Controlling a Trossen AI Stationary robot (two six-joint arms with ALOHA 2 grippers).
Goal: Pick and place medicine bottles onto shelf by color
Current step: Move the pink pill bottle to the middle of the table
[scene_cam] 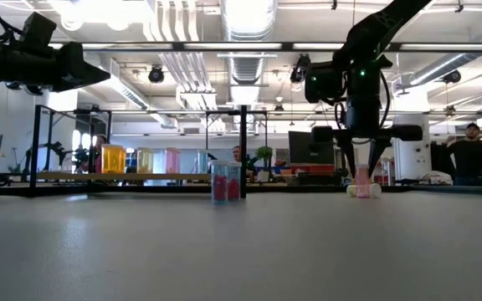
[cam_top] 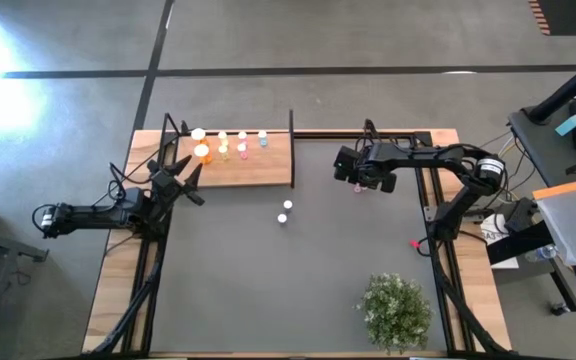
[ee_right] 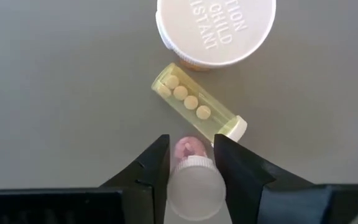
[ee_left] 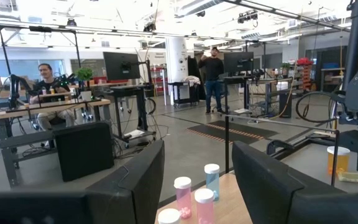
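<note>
My right gripper points down at the mat's far right and is shut on a small pink medicine bottle with a white cap. Just beyond it, a yellow-green bottle lies on its side, and a larger orange bottle shows its white cap. Two more small bottles stand mid-mat. The wooden shelf at the far left carries orange, yellow, pink and blue bottles. My left gripper waits open and level beside the shelf's left end. My right gripper pinches the pink bottle at its white cap between the two fingers, one on either side. The fingers come from above, slanting steeply down. The bottle stays upright, its base at the mat beside the lying yellow-green bottle.
A bushy green plant stands at the near right of the mat. Black posts rise at the shelf's corners. The dark mat between the shelf and the plant holds the two small bottles. People and desks show in the room behind.
</note>
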